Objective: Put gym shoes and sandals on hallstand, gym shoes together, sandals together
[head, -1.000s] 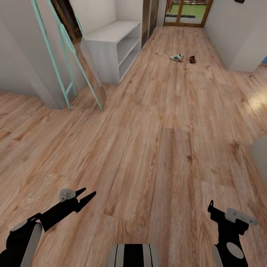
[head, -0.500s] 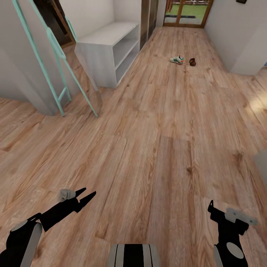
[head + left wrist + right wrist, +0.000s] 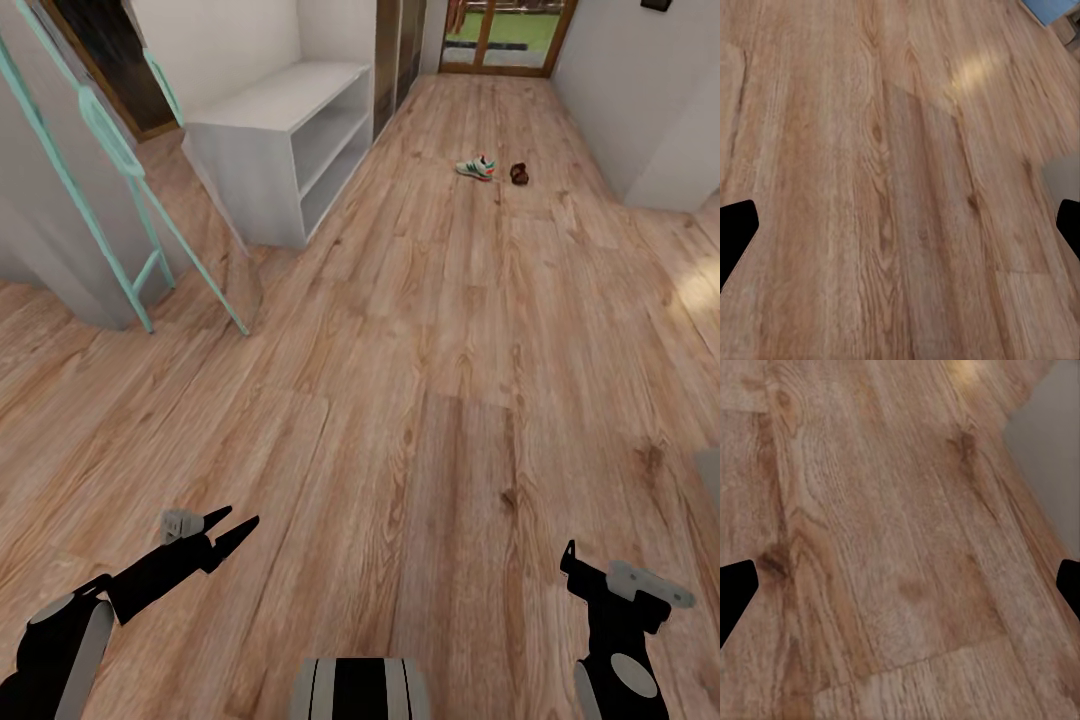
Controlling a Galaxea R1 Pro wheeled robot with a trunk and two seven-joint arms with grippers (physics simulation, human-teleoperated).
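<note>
So the robot is out in the corridor with nothing picked up yet. Using the hallstand (image 3: 285,150) as the reference: it's a low white unit with a flat top and two open shelf compartments, sitting against the wall, and nothing shows on its top. A gym shoe (image 3: 477,167) lies on the corridor floor (image 3: 420,380) well apart from the hallstand, out in the open middle of the corridor toward the glass door (image 3: 505,30). Just beside that shoe, on the side away from the hallstand, there's a dark brown sandal (image 3: 518,173). At this range I can't tell whether each blob is one shoe or two stacked up, so the rest of the pairs may be hiding there.

On the near side of the hallstand, a mint-green ladder frame (image 3: 120,190) leans by the wall corner.

Both arms are held low and forward, probably just a travel pose since there's nothing in reach. The left gripper (image 3: 232,525) has its fingers spread apart and is empty; the wrist view shows bare planks between the tips. The right gripper (image 3: 570,560) looks the same in its wrist view: tips wide apart, nothing held.

My guess is the job is basically at the start, with the drive to the shoes coming first.
</note>
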